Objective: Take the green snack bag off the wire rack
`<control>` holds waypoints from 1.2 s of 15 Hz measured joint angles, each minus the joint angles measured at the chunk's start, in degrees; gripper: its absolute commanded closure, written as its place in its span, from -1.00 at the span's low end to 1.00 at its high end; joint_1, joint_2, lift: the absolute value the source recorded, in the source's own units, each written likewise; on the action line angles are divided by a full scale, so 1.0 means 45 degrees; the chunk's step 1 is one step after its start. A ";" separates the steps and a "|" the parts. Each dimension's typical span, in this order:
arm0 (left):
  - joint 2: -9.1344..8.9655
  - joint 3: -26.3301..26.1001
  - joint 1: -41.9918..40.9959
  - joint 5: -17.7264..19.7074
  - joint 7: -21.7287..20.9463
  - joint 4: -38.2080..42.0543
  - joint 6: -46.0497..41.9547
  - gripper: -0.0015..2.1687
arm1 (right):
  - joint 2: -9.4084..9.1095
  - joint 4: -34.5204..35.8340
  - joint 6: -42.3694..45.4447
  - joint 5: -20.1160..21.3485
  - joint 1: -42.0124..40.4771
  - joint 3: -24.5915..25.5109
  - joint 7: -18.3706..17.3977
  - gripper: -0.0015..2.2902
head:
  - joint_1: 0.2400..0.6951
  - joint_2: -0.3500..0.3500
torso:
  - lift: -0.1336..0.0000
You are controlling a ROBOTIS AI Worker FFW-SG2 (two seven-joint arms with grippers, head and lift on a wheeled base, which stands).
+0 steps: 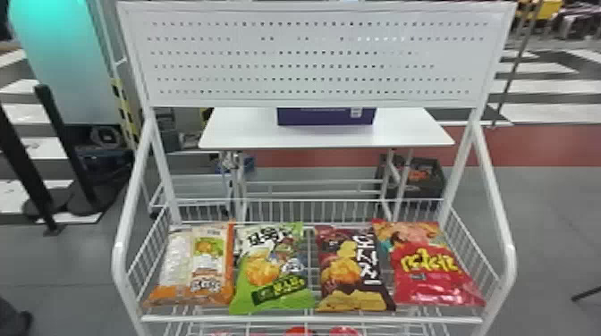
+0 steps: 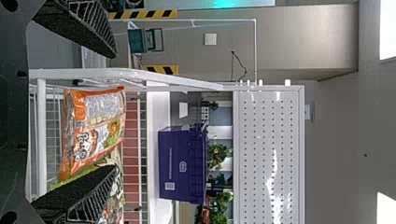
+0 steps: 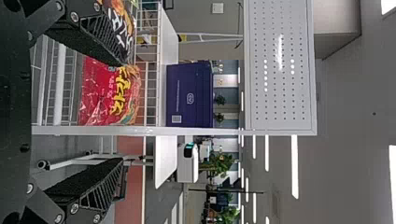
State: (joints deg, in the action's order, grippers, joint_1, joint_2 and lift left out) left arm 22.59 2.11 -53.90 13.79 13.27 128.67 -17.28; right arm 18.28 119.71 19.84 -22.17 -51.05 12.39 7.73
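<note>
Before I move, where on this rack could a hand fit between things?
Likeliest: the narrow slot between the green bag and brown bag, or the wedge between the red bag and the rack's right wire side. Crowded: orange bag close to green, brown close to red.

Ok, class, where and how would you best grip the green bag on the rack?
I'd grip the green bag by the sides of its upper half, coming from the front and above. Its lower corner nearly meets the brown bag, but the gap between them widens toward the top, likely leaving room for a finger.
</note>
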 measured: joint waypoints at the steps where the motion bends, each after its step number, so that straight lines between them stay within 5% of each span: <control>1: 0.0000 0.0000 0.0003 0.0001 0.0000 0.0000 0.0001 -0.97 | 0.0000 0.0000 0.0011 -0.0008 -0.0002 0.0000 0.0000 -0.85 | 0.14 0.00 | 1.00; 11: 0.0000 -0.0107 0.0225 -0.0011 -0.0127 -0.0140 0.0322 -0.97 | -0.0024 0.0000 0.0057 0.0000 -0.0002 0.0000 0.0017 -0.85 | 0.14 0.00 | 1.00; 18: -0.0324 -0.3411 0.4715 -0.0787 -0.0008 -0.1790 0.3475 -0.96 | -0.0175 0.0000 0.0092 0.0098 0.0016 -0.0154 0.0020 -0.85 | 0.14 0.00 | 1.00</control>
State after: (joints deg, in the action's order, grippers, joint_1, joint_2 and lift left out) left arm 21.13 -13.24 -32.68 10.25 13.24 120.62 -1.64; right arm 17.49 119.71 20.26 -21.73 -50.98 11.70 7.82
